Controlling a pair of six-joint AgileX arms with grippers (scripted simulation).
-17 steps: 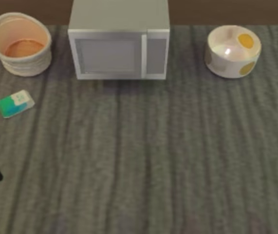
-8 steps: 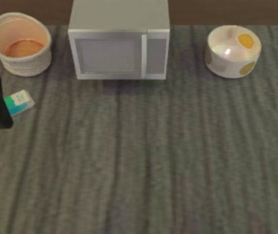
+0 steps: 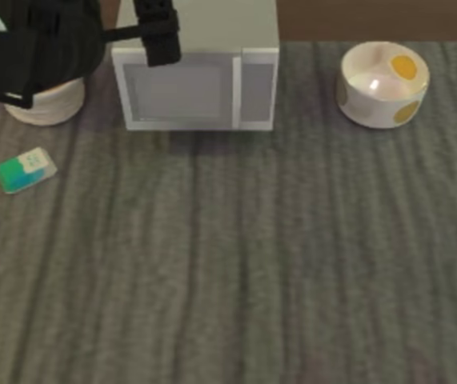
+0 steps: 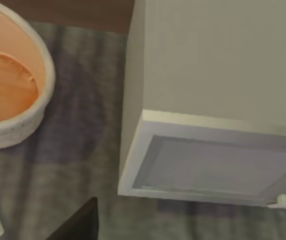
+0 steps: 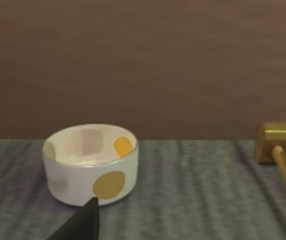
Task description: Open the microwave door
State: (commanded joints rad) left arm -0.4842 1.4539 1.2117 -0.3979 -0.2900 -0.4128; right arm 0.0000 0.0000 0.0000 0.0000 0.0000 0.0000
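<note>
Reaching over the tabletop's far left corner, the left hand, fingers' state unclear, should hook the microwave door at its free edge and swing outward.

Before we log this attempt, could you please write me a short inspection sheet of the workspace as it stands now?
Surface: grey ridged table.
Job's things: microwave at the back; microwave door shut.
Clutter: pale bowl left of the microwave; spotted bowl at right; green-white packet; wooden mallet.
Grippers: left gripper over the microwave's top front left corner; right arm parked at the table's right edge.
Cables: nothing seen.
Surroundings: brown wall behind.
</note>
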